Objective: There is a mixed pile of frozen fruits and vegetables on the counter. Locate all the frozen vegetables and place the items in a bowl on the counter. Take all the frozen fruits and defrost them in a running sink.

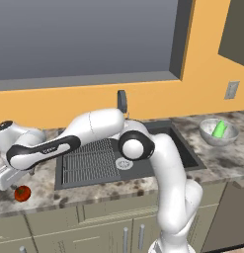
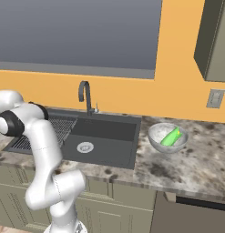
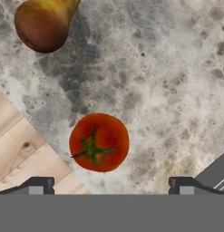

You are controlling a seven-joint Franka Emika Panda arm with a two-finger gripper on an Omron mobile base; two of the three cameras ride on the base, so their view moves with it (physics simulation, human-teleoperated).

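A red round tomato point(image 3: 99, 142) with a green stem lies on the speckled counter point(image 3: 177, 68), just above and between my gripper's point(image 3: 111, 186) two dark fingertips point(image 3: 38, 185), which stand wide apart around nothing. A reddish-brown fruit point(image 3: 43, 22) with a yellowish end lies beyond it, at the top left of the hand view. From the left base view the arm reaches far left, with the gripper point(image 1: 9, 186) hanging beside the tomato point(image 1: 22, 192). The glass bowl point(image 1: 231, 134) point(image 2: 155, 136) stands right of the sink point(image 1: 185, 148) point(image 2: 109, 129) and holds the light-green vegetable point(image 1: 220, 129) point(image 2: 171, 136).
The counter's front edge runs diagonally close to the tomato in the hand view, with wooden floor point(image 3: 18, 149) below it. A ribbed drain rack point(image 1: 89, 160) fills the sink's left half. The dark faucet point(image 1: 122, 101) point(image 2: 85, 95) rises behind the basin. A wall outlet point(image 2: 215, 98) sits at the right.
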